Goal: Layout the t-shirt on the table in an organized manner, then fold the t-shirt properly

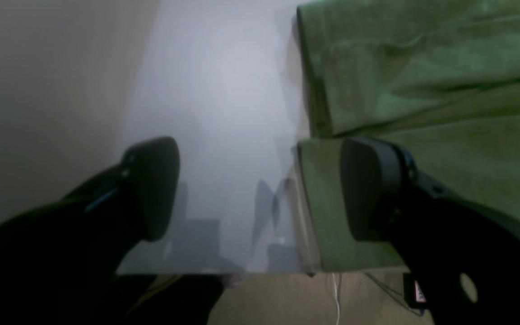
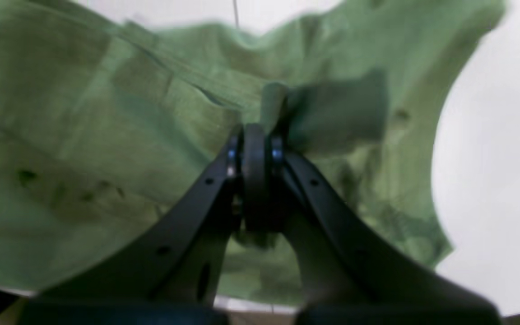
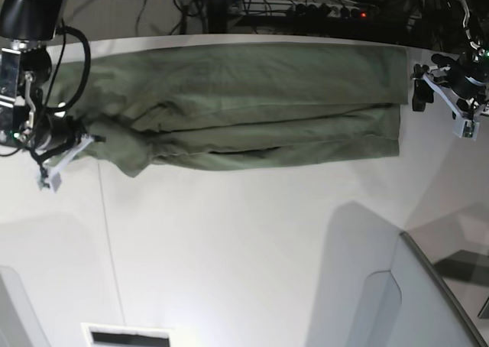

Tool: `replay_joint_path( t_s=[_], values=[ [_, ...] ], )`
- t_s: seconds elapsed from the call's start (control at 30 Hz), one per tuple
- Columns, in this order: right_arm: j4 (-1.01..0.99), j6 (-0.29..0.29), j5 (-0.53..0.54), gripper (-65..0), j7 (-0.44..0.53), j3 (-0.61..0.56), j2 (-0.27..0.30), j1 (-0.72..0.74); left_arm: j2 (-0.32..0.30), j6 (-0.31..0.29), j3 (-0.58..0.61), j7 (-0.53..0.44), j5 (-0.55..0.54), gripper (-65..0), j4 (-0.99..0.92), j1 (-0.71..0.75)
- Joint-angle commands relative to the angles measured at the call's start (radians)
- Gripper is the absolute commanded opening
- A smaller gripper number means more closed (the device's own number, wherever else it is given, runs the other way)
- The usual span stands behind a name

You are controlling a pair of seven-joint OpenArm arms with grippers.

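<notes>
table [image 3: 229,232] | t-shirt [image 3: 244,102] spread along far edge | right gripper [image 2: 255,135] clamped on it | left gripper [image 1: 260,189] apart beside hem

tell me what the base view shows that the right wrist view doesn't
Only the base view shows the whole olive-green cotton t-shirt stretched lengthwise along the far edge of the large white table, the grey raised panel at the near corner, and the open left end effector at the shirt's other end.

Only the right wrist view shows, close up, the right end effector shut on a bunched fold of the shirt.

Both show the green shirt, the white tabletop and the right end effector at the cloth.
</notes>
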Motion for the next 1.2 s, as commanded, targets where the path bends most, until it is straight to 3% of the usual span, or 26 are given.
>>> replay_joint_path(
  t_s=[0.0, 0.2, 0.37, 0.6, 0.67, 0.73, 0.8, 0.87, 0.97, 1.03, 1.17],
  values=[
    [0.016, 0.003, 0.005, -65.0, 0.018, 0.001, 0.023, 0.029, -0.020, 0.004, -0.009, -0.016, -0.011, -11.7, 0.017, -0.003],
    [-0.007, 0.003, 0.003, -64.7, 0.015, 0.000, 0.029, 0.135, -0.021, 0.004, -0.012, -0.016, -0.007, -11.7, 0.016, -0.003],
    [-0.148, 0.003, 0.003, -64.4, 0.018, 0.000, 0.029, 0.246, -0.021, 0.004, -0.012, -0.016, -0.004, -11.7, 0.016, 0.003],
    [-0.260, -0.002, 0.003, -63.2, 0.022, 0.000, 0.029, 0.290, -0.023, 0.004, -0.013, -0.016, -0.002, -11.7, 0.014, 0.008],
    [-0.266, -0.002, 0.003, -56.6, 0.018, 0.000, 0.029, 0.292, -0.023, 0.004, -0.013, -0.016, -0.002, -11.7, 0.014, 0.008],
    [-0.266, -0.002, 0.003, -44.7, 0.011, -0.016, 0.032, 0.292, -0.023, 0.004, -0.013, -0.016, -0.002, -11.7, 0.014, 0.006],
    [-0.259, -0.002, 0.003, -29.3, 0.005, -0.100, 0.069, 0.292, -0.023, 0.004, -0.012, -0.016, -0.002, -11.7, 0.014, 0.003],
    [-0.236, -0.003, 0.005, -18.8, 0.016, -0.174, 0.092, 0.292, -0.023, 0.004, -0.010, -0.016, -0.002, -11.7, 0.014, 0.001],
    [-0.159, -0.003, 0.005, -17.7, 0.016, -0.129, 0.094, 0.281, -0.023, 0.004, -0.012, -0.016, -0.002, -11.7, 0.014, 0.001],
    [-0.102, -0.003, 0.005, -21.0, 0.016, -0.065, 0.089, 0.253, -0.023, 0.004, -0.012, -0.016, -0.002, -11.7, 0.014, 0.001],
    [-0.079, -0.003, 0.005, -24.3, 0.013, -0.054, 0.089, 0.249, -0.021, 0.004, -0.012, -0.016, -0.002, -11.7, 0.014, 0.004]
  ],
)
